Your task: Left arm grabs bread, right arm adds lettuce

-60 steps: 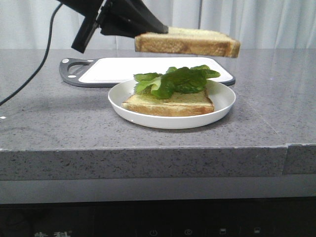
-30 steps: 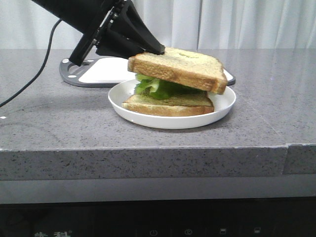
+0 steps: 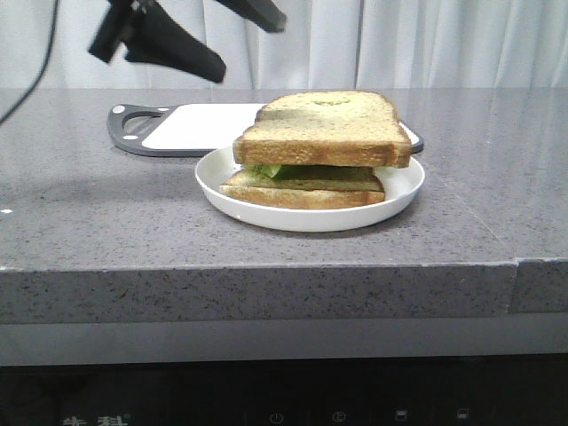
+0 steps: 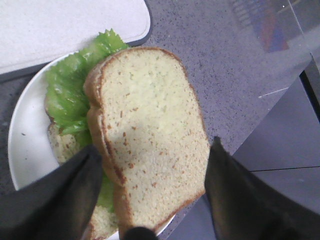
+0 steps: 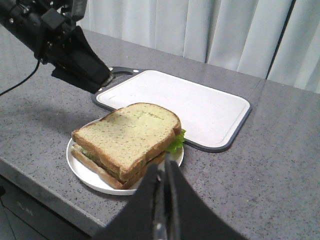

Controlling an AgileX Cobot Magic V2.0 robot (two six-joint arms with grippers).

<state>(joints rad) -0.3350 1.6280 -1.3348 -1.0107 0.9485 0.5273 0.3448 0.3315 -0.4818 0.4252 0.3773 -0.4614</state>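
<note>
1. Grey stone table, white curtains behind, cutting board toward the back edge.
2. Plate mid-table holds the bottom slice, lettuce and, on top, the bread.
3. Left gripper raised above the sandwich, fingers spread wide, holding nothing.
4. Right gripper fingers pressed together, empty.

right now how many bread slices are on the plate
2. The top bread slice lies over the lettuce; the bottom slice rests on the white plate beneath it. Nothing suggests more, though the stack could hide some.
</note>
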